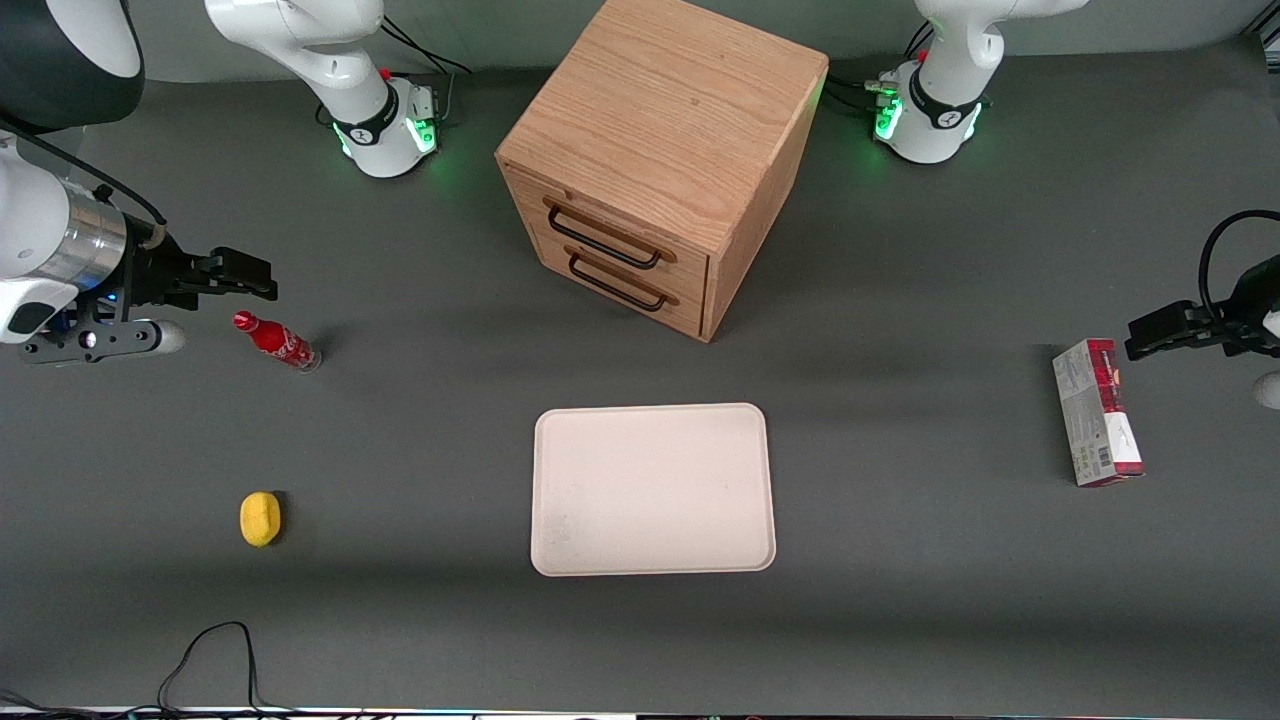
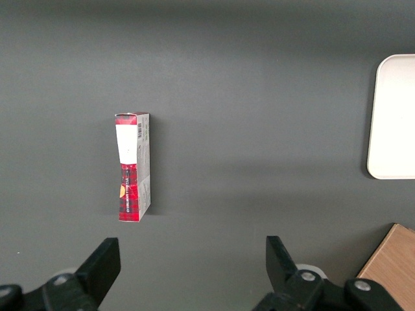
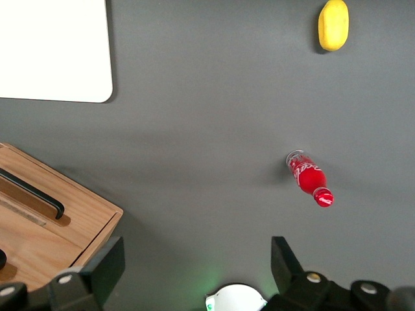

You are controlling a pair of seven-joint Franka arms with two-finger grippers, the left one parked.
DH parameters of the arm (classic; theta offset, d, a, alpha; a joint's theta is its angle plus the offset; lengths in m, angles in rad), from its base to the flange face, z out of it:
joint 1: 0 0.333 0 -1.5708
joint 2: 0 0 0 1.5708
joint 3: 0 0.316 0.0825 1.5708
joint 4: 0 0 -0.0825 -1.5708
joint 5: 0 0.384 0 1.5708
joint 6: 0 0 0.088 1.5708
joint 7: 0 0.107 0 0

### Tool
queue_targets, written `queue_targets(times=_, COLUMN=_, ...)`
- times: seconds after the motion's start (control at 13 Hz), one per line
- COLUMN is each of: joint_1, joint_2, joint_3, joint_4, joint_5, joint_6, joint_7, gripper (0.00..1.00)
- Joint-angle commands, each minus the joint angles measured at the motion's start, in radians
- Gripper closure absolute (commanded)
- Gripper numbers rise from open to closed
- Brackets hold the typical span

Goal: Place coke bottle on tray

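Gripper [image 1: 262, 277] hovering open and empty above the bench [image 1: 420, 420], well clear of the coke bottle [image 1: 276, 341]. Bottle standing tilted, well apart from the tray [image 1: 652, 490], lemon [image 1: 260, 519] sitting nearer the camera.

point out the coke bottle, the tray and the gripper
coke bottle [image 1: 277, 341], front view, red body
tray [image 1: 652, 489], front view, bare middle
gripper [image 3: 194, 259], right wrist view, open, above the table well clear of the bottle, midway between its fingertips
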Motion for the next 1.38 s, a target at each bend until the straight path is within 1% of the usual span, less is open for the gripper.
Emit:
queue_targets(times=0.0, joint_1=0.008, joint_2=0.010, joint_3=-0.018, joint_4=0.026, joint_5=-0.014, joint_6=-0.026, joint_7=0.012, gripper=0.00)
queue_targets(times=0.31, joint_1=0.008, joint_2=0.007, joint_3=-0.024, joint_4=0.024, joint_5=-0.016, joint_6=-0.045, joint_7=0.011, gripper=0.00)
queue_targets(times=0.38, joint_1=0.008, joint_2=0.004, joint_3=-0.030, joint_4=0.023, joint_5=-0.025, joint_6=-0.049, joint_7=0.007, gripper=0.00)
queue_targets(times=0.54, joint_1=0.010, joint_2=-0.019, joint_3=-0.079, joint_4=0.014, joint_5=-0.043, joint_6=-0.078, joint_7=-0.060, gripper=0.00)
queue_targets(times=0.69, joint_1=0.013, joint_2=-0.059, joint_3=-0.192, joint_4=-0.009, joint_5=-0.066, joint_6=-0.094, joint_7=-0.219, gripper=0.00)
queue_targets(times=0.77, joint_1=0.013, joint_2=-0.073, joint_3=-0.235, joint_4=-0.014, joint_5=-0.068, joint_6=-0.094, joint_7=-0.279, gripper=0.00)
queue_targets(times=0.85, joint_1=0.014, joint_2=-0.088, joint_3=-0.255, joint_4=-0.019, joint_5=-0.078, joint_6=-0.095, joint_7=-0.299, gripper=0.00)
queue_targets(times=0.92, joint_1=0.016, joint_2=-0.108, joint_3=-0.257, joint_4=-0.035, joint_5=-0.104, joint_6=-0.094, joint_7=-0.313, gripper=0.00)
queue_targets(times=1.0, joint_1=0.020, joint_2=-0.123, joint_3=-0.257, joint_4=-0.052, joint_5=-0.114, joint_6=-0.094, joint_7=-0.315, gripper=0.00)
queue_targets(times=1.15, joint_1=0.020, joint_2=-0.143, joint_3=-0.257, joint_4=-0.077, joint_5=-0.114, joint_6=-0.094, joint_7=-0.315, gripper=0.00)
queue_targets(times=1.31, joint_1=0.020, joint_2=-0.180, joint_3=-0.259, joint_4=-0.148, joint_5=-0.114, joint_6=-0.059, joint_7=-0.316, gripper=0.00)
